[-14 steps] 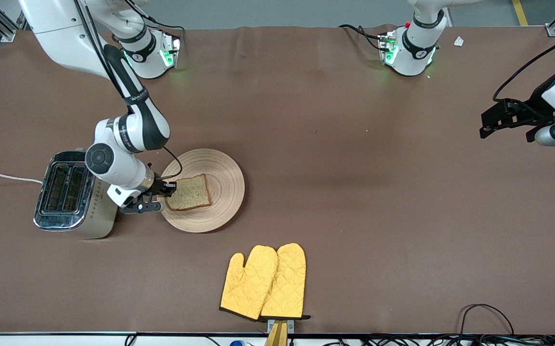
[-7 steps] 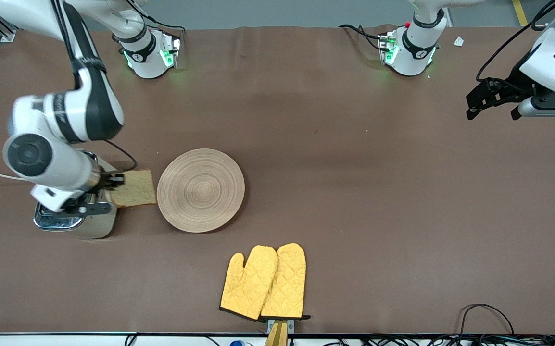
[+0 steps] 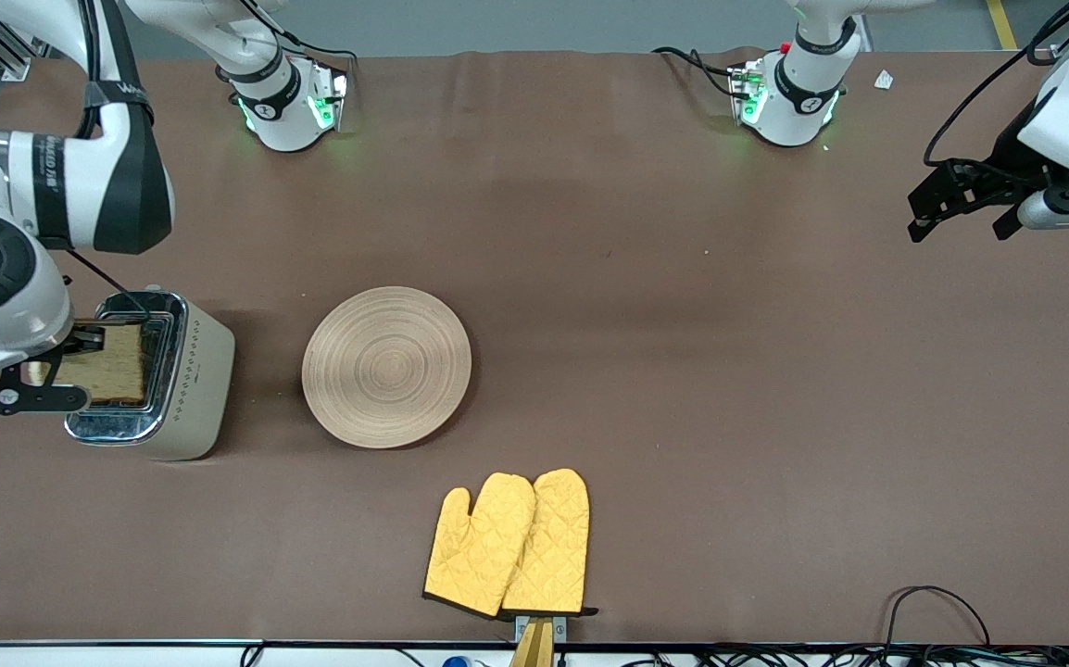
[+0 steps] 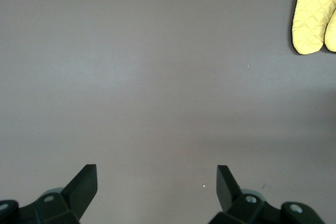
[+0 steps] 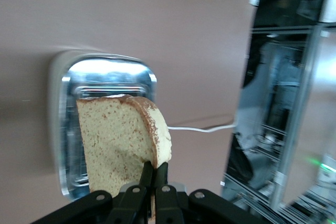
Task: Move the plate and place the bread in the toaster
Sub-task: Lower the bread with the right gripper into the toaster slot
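While the right end effector (image 5: 152,179) pinches the bread slice (image 3: 114,373) by its crust edge, the slice hangs over the chrome top of the toaster (image 3: 184,382) at the right arm's end of the tabletop (image 3: 683,371). The wooden plate (image 3: 386,367) lies bare beside the toaster — oven mitts (image 3: 509,544) nearer the camera. The left end effector (image 4: 156,182) waits over bare tabletop, fingers spread.

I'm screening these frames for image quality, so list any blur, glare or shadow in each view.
Front view: sharp and evenly lit, with a soft shadow beside the toaster. Right wrist view: motion-smeared, with glare on the toaster's chrome top and the bread soft-edged in the right gripper. Left wrist view: flat lighting on the bare table.
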Controlling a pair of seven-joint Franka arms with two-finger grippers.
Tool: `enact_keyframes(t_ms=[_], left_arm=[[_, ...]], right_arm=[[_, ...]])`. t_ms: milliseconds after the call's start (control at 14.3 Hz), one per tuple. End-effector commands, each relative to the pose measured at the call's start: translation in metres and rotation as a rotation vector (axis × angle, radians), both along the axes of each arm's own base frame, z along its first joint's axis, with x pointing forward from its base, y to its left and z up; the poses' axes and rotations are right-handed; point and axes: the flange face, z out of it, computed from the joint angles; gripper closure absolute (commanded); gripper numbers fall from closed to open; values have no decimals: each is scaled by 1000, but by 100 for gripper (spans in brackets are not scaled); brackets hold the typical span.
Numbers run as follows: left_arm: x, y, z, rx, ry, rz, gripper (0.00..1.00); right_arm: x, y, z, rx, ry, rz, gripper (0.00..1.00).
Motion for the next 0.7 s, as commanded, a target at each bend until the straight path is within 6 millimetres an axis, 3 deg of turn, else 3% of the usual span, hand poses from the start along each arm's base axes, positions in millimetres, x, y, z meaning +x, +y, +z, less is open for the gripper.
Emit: enact_keyframes(t_ms=[0,349,628], left_arm=[[-3,-5,8,8,-28,-11,0],[0,-4,4,8,-15,-4,0],[0,-6,9,7,-25,-18,0]], right_arm=[[-2,-1,-25,-138,-19,-64,100],[-23,35,-82,-229,-45,-144,100],[-22,40,-86,-240,-55,-129,100]])
